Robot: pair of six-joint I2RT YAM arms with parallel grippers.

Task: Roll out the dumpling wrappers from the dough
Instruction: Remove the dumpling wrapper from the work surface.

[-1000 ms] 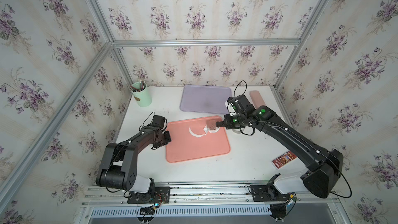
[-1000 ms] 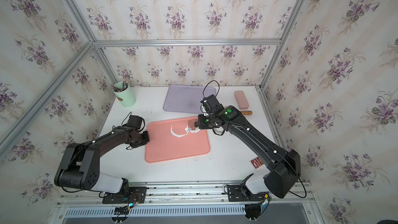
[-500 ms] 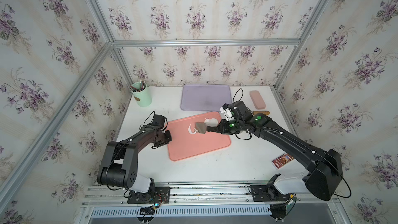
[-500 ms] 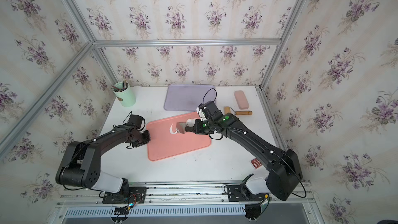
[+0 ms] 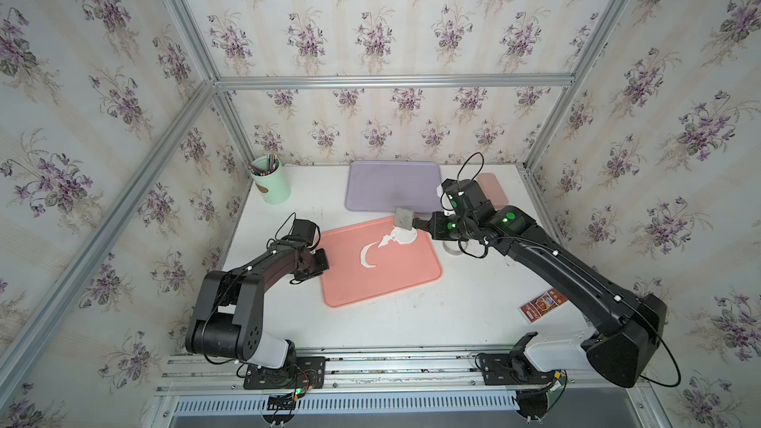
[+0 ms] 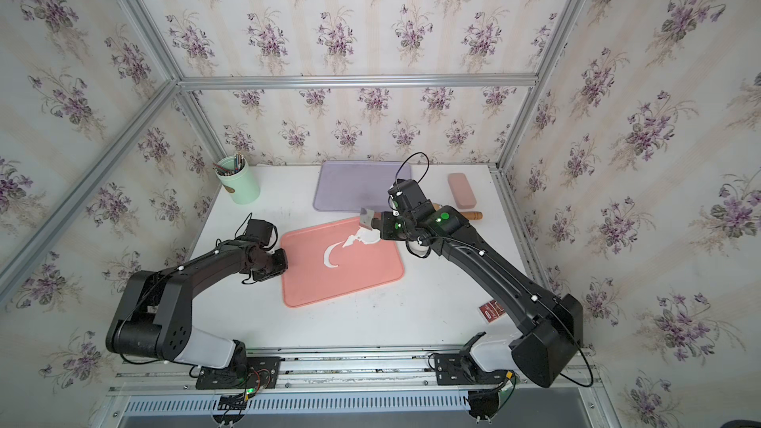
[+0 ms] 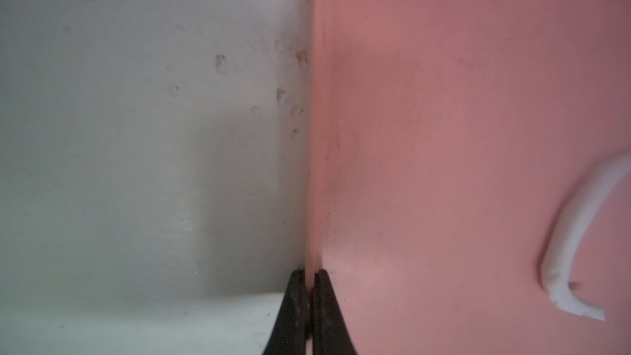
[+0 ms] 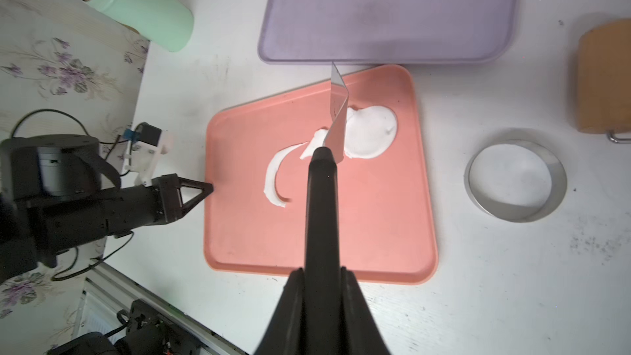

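Dumpling wrapper [image 8: 370,133], thin round white dough disc, sitting far right on the pink plastic tray [image 8: 375,233], just by the right gripper [image 8: 323,153], jaws pinched on a scraper's black handle, its thin grey metal blade [image 8: 338,110] hanging over the disc's left edge. Crescent white dough scrap [image 8: 273,179] just left. Left gripper [image 7: 309,280] clamped onto the tray's left rim.

- Left arm [image 5: 263,269]: black boxy links, white shoulder shell [image 5: 274,349], looping black wrist cable [image 5: 284,225].
- Right arm [image 5: 576,275]: black too, round green lights [image 5: 510,214], white cable clips [image 5: 556,254].
- Left gripper [image 7: 309,278] and right gripper [image 8: 322,155]: black tapered fingers.
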